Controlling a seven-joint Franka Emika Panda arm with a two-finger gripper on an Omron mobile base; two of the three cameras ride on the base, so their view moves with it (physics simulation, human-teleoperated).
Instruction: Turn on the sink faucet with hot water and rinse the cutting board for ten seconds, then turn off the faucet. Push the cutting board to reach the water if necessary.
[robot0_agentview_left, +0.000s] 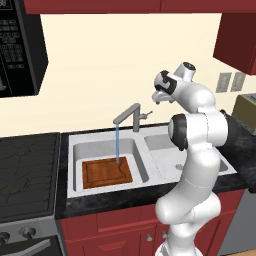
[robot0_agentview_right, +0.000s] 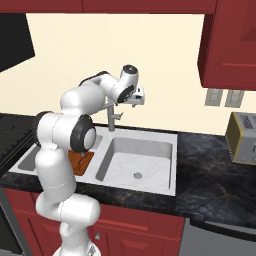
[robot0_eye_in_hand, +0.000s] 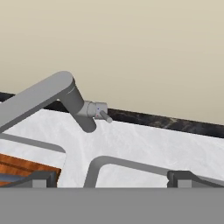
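The sink faucet (robot0_agentview_left: 133, 116) stands behind the sink (robot0_agentview_left: 75, 145), its spout turned over the left basin. A thin blue stream of water (robot0_agentview_left: 117, 142) falls from the spout onto the back edge of the cutting board (robot0_agentview_left: 106, 172), which lies flat in that basin. My gripper (robot0_agentview_left: 159, 100) hangs in the air right of the faucet and above the counter's back edge, touching nothing. In the hand view the fingertips (robot0_eye_in_hand: 41, 179) stand wide apart, open and empty, and the faucet's side lever (robot0_eye_in_hand: 103, 114) sits ahead and above them. The arm hides most of the board (robot0_agentview_right: 80, 160) in the right base view.
The right basin (robot0_agentview_right: 137, 160) has a round drain. A black stove (robot0_agentview_left: 27, 170) borders the sink on the left under a microwave (robot0_agentview_left: 17, 45). A toaster (robot0_agentview_right: 242, 137) stands on the counter at far right, below red wall cabinets (robot0_agentview_right: 230, 40).
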